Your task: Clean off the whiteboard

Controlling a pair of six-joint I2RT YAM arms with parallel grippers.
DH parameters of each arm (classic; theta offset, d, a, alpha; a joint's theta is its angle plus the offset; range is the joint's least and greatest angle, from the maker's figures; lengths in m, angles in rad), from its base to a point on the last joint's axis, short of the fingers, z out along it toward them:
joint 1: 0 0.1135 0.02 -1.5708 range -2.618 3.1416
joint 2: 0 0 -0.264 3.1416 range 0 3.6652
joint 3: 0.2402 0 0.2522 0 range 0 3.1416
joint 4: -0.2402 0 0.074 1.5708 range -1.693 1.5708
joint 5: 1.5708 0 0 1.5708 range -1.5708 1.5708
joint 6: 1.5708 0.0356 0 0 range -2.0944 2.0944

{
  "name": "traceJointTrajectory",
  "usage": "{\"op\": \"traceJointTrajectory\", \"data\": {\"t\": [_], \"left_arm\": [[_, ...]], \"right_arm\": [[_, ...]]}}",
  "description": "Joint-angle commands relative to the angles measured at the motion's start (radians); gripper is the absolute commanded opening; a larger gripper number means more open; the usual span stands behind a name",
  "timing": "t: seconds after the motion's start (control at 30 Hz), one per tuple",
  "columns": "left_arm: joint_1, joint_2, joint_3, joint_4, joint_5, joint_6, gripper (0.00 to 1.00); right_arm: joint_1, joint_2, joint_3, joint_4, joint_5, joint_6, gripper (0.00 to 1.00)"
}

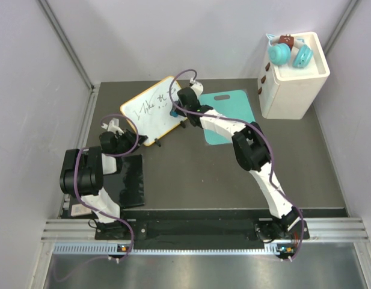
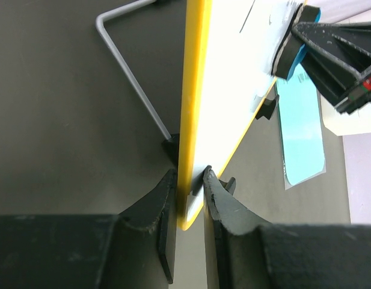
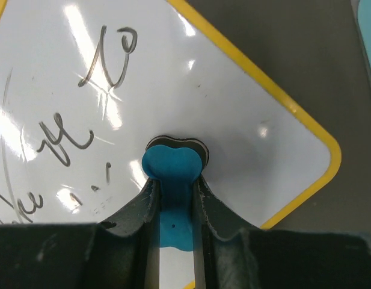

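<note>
Top external view | left gripper (image 2: 189, 180) clamped on whiteboard (image 1: 150, 109) near-left edge | whiteboard at far-centre of table (image 1: 197, 174), long axis diagonal, near-left to far-right, written face upward | right gripper (image 3: 173, 182) fingers closed on blue eraser (image 3: 172, 164), pressed on board face

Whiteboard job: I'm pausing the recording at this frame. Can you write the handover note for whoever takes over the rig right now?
Left gripper: shut on the whiteboard, clamping its yellow frame at the lower edge to steady it.
Right gripper: shut on the blue eraser, with its pad set against the board face.
Board: tilted up on its wire stand, at the far left of the table.
Done: board held, eraser in contact.
Left: the black handwriting still covers much of the board beside the eraser; it all needs wiping.
</note>
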Motion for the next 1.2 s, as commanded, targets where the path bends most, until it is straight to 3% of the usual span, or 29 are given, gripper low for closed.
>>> {"op": "traceJointTrajectory", "data": {"t": [0.0,0.23,0.5,0.83,0.97,1.17], "left_arm": [[0.012,0.000,-0.024,-0.074,-0.064,0.015,0.00],[0.014,0.007,-0.019,-0.074,-0.054,0.019,0.00],[0.010,0.011,-0.016,-0.071,-0.047,0.021,0.00],[0.006,0.014,-0.010,-0.072,-0.036,0.027,0.00],[0.000,0.010,-0.010,-0.077,-0.041,0.033,0.00],[-0.009,0.000,-0.010,-0.075,-0.039,0.047,0.00]], "right_arm": [[-0.016,0.066,0.056,0.000,0.054,-0.074,0.00],[-0.011,0.088,0.082,0.110,-0.085,-0.093,0.00],[-0.003,0.137,0.223,0.202,-0.243,-0.159,0.00],[0.105,0.158,0.349,0.118,-0.236,-0.330,0.00],[0.170,0.206,0.444,0.029,-0.246,-0.340,0.00],[0.220,0.240,0.456,-0.053,-0.260,-0.367,0.00]]}}
